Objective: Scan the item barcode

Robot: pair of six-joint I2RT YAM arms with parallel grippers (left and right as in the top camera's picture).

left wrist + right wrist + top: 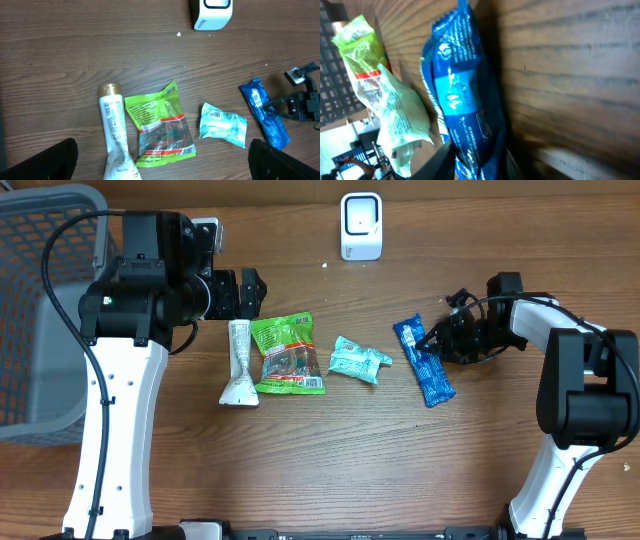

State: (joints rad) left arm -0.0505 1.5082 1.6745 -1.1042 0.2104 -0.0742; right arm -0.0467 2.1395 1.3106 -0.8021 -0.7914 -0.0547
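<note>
Task item: the blue crinkled plastic snack packet [423, 362] lies flat on the wooden desk [400, 480], right of centre in the overhead frame.
Right jaws: closing on the packet's upper part, reaching in from its right-hand edge. In my right wrist view the wrapper runs down between the two fingers and fills the gap. I judge this a pinch across the narrow width, since a flat packet offers little else to take.
Left jaws: wide open and holding nothing, left of centre above the white squeeze tube with the gold cap [240, 362]. They are probably parked there to keep that camera on the row.
Scanner: the small white box scanner [361, 226] stands at top centre, well apart from the packet.
Other items: a green foil snack bag [285, 355] and a pale teal wrapped packet [358, 361] lie between the tube and the blue packet, spaced so each can be taken alone.
Basket: a grey mesh basket [40, 300] sits at upper left, likely for scanned goods.
Stage: grip being made, lift not yet begun.
Barcode: I cannot find it on the blue face, so the packet may need turning at the scanner.
</note>
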